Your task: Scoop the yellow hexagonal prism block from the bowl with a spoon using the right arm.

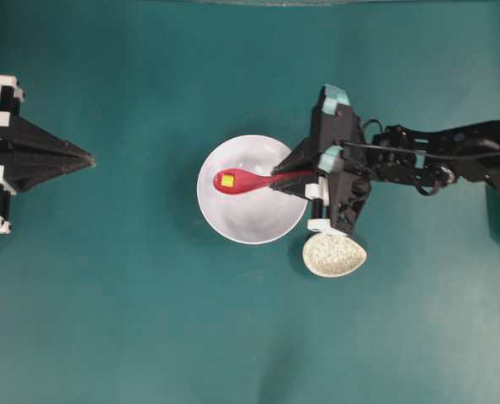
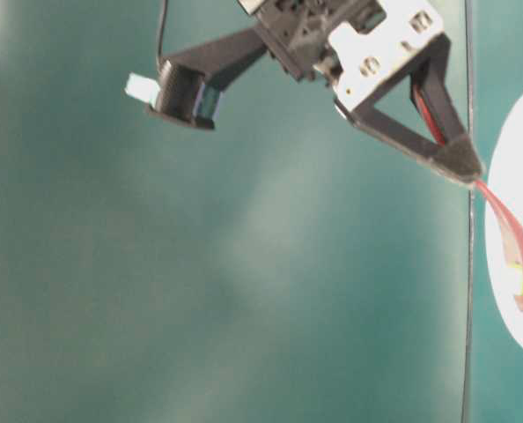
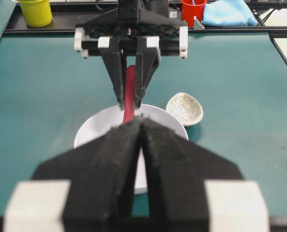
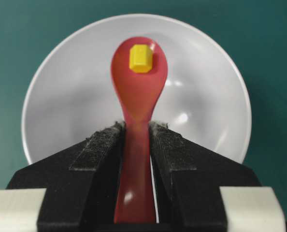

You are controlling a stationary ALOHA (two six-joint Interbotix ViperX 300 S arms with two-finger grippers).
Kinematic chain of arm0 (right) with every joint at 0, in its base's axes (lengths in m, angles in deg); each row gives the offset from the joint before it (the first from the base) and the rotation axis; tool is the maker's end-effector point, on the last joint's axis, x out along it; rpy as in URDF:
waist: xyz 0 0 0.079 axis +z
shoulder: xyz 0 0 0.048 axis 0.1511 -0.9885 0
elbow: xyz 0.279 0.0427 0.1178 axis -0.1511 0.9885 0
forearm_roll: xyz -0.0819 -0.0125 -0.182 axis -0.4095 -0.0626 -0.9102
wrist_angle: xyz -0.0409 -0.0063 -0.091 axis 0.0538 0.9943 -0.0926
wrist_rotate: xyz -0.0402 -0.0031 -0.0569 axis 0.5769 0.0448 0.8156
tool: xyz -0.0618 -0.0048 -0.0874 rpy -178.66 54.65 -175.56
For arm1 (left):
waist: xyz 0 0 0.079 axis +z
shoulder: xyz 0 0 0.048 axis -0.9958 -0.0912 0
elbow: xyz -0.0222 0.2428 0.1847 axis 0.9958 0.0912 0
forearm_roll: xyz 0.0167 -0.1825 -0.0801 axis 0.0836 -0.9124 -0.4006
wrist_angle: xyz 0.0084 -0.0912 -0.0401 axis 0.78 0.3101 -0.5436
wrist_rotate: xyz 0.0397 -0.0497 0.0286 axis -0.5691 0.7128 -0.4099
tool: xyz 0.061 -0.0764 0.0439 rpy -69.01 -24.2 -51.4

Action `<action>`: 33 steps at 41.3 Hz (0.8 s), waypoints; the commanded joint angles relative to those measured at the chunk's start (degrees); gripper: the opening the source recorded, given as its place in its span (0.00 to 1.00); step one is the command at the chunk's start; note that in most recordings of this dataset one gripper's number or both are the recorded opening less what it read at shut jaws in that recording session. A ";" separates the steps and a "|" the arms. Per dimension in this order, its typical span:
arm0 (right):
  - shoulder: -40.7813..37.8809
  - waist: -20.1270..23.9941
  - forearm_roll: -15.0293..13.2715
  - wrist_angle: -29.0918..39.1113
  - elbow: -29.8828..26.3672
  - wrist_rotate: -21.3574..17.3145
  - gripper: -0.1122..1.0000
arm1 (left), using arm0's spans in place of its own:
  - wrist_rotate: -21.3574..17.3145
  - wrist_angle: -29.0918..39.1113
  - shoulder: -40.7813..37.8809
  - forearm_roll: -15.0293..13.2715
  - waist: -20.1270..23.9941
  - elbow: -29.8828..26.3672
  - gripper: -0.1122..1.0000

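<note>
The white bowl (image 1: pixel 254 220) stands mid-table. My right gripper (image 1: pixel 277 179) reaches over its right rim, shut on the handle of the red spoon (image 1: pixel 243 180). The spoon's scoop lies over the bowl's inside with the yellow hexagonal block (image 1: pixel 227 179) in it. In the right wrist view the block (image 4: pixel 140 58) rests near the scoop's far end, the spoon (image 4: pixel 138 96) runs between the pads, and the bowl (image 4: pixel 71 101) lies behind. Whether the scoop touches the bowl I cannot tell. My left gripper (image 1: pixel 90 158) sits shut and empty at the far left, pointing at the bowl (image 3: pixel 97 128).
A speckled off-white spoon rest (image 1: pixel 334 255) lies just right of the bowl's near side, under the right arm's wrist. Past the table's far edge in the left wrist view stand a yellow cup (image 3: pixel 35 12), a red cup (image 3: pixel 193 10) and a blue cloth (image 3: pixel 229 12).
</note>
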 commanded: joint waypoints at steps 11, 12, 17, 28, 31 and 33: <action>8.26 1.32 -0.88 -4.39 2.64 0.09 0.32 | 0.00 -0.26 -0.35 0.18 0.09 -0.97 0.14; 8.79 1.41 -1.05 -4.57 2.90 0.09 0.32 | 0.00 -0.26 -0.35 0.18 0.09 -0.97 0.14; 12.13 2.02 -2.02 -6.33 4.92 0.18 0.32 | 0.00 -0.26 -0.35 0.18 0.09 -1.05 0.14; 18.54 2.20 -3.34 -8.53 8.53 0.53 0.32 | 0.00 -0.35 -0.26 0.18 0.09 -1.05 0.14; 19.86 2.46 -3.96 -9.40 9.32 0.53 0.32 | 0.00 -0.26 -0.26 0.18 0.09 -1.05 0.14; 20.39 2.46 -4.04 -9.76 9.49 0.53 0.32 | 0.00 -0.35 -0.18 0.18 0.09 -0.97 0.14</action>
